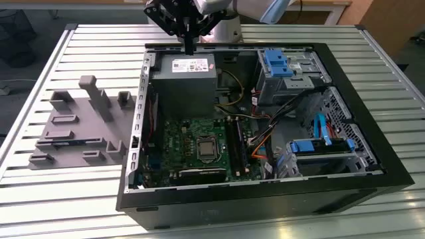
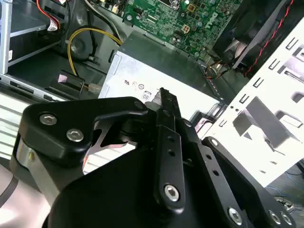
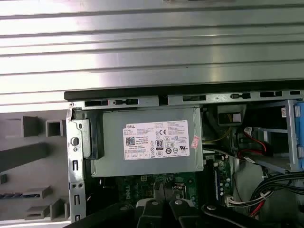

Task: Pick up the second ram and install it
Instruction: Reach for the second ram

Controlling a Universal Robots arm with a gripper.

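End effector [image 1: 190, 48] was seen hanging over the far rim of the open PC case [image 1: 265, 201], just above the grey power-supply box [image 1: 182, 84]. Its black fingers [image 2: 167, 142] were pinched together with nothing gripped between them, which was pretty clear in the second wrist view, where the tip [image 2: 164, 95] was lined up over the labelled face of that box [image 2: 156, 64].

The second ram [image 1: 64, 143] was not in the case at all. What looked like its blue board (hard to be sure, it was just a thin bluish strip) was left lying flat in a low slot of the grey holder tray [image 1: 73, 124], on the exterior view's left, well apart from the end effector. The same strip [image 3: 21, 195] could be made out in the first wrist view, in the tray [image 3: 28, 154] beside the case wall.

The tray and case were both set on the slatted metal bench [image 1: 66, 209]. Inside the case, the green motherboard [image 1: 192, 144] was laid out below the power supply, with long black slots [image 1: 236, 144] running along its side. Blue drive brackets [image 1: 275, 62] were mounted toward the exterior view's right, and yellow cables [image 2: 90, 35] were looped beside the power supply.
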